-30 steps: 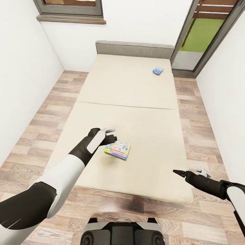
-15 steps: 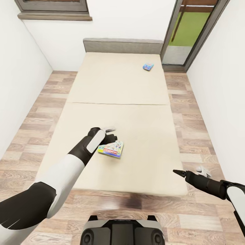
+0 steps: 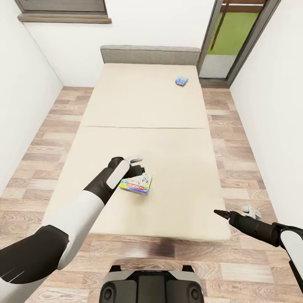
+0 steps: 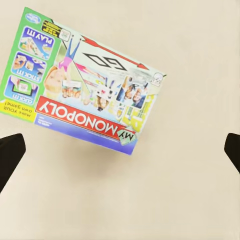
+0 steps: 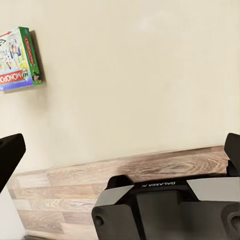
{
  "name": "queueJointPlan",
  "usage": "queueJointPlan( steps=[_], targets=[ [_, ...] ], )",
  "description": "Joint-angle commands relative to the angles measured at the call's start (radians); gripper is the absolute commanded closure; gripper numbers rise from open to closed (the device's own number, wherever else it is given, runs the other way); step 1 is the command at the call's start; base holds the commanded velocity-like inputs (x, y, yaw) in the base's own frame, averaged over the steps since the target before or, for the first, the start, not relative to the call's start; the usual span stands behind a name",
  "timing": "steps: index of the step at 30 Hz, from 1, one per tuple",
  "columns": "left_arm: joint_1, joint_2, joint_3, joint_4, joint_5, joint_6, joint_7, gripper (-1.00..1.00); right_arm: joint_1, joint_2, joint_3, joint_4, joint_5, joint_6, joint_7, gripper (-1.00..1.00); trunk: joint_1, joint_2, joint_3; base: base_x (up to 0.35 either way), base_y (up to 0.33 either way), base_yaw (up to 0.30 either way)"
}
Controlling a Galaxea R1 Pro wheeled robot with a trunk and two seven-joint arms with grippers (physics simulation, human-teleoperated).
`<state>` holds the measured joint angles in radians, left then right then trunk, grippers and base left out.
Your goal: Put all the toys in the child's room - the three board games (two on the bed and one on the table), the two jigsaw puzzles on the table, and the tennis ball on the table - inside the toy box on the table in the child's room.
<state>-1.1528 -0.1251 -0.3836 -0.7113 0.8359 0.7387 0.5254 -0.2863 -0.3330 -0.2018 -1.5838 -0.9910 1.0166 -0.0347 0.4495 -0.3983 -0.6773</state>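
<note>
Multicoloured board game (image 3: 136,184) lying flat on the beige mattress of the bed (image 3: 143,109), toward the foot end, not yet lifted, tilted askew to the mattress edges. Printed lid reading "MY MONOPOLY" on a red band, with "MAKE YOUR own game!" beside it and small panels marked "PLAY IT", "STICK IT", "CLICK IT" along a green strip, all seen clearly from the left wrist (image 4: 85,95). Left gripper (image 3: 135,166) poised just above and beside the box's near edge, fingers spread wide with the box between and beyond the two dark tips, probably lined up for a grab across the narrow side. Small blue board game (image 3: 182,80) far up near the grey headboard (image 3: 149,54), well apart from the first, likely a later pick. Right gripper (image 3: 251,210) hanging over the near edge of the mattress by the bed's corner, idle; whether its fingers are spread or pressed together cannot be told. Same Monopoly box visible at the edge of the right wrist view (image 5: 19,59), above the robot's own base stamped "GALAXEA AI" (image 5: 155,185)
</note>
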Motion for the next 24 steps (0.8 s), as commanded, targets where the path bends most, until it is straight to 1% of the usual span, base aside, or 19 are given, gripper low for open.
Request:
queueJointPlan(
  steps=[1,7,17,24],
  targets=[
    [-0.001,0.001,-0.003,-0.002,0.01,0.001,0.01,-1.0,-0.001,0.0,-0.001,-0.001,-0.005,0.005,-0.004,-1.0,0.001,-0.002,-0.002,0.0,0.0,-0.003],
    [-0.001,0.002,-0.002,-0.013,0.009,0.006,0.01,-1.0,-0.001,0.0,-0.001,-0.001,-0.005,0.004,-0.004,-1.0,0.001,-0.002,-0.011,0.0,0.0,-0.001],
    [-0.001,0.005,0.002,-0.085,0.005,0.027,0.013,-1.0,0.0,0.0,-0.001,-0.001,-0.005,0.004,-0.004,-1.0,0.001,-0.002,-0.026,0.0,0.0,0.0],
    [-0.004,0.006,0.003,-0.104,0.002,0.03,0.019,-1.0,0.0,0.0,-0.001,-0.001,-0.005,0.004,-0.004,-1.0,0.001,-0.002,-0.037,0.0,0.0,0.0]
  ],
)
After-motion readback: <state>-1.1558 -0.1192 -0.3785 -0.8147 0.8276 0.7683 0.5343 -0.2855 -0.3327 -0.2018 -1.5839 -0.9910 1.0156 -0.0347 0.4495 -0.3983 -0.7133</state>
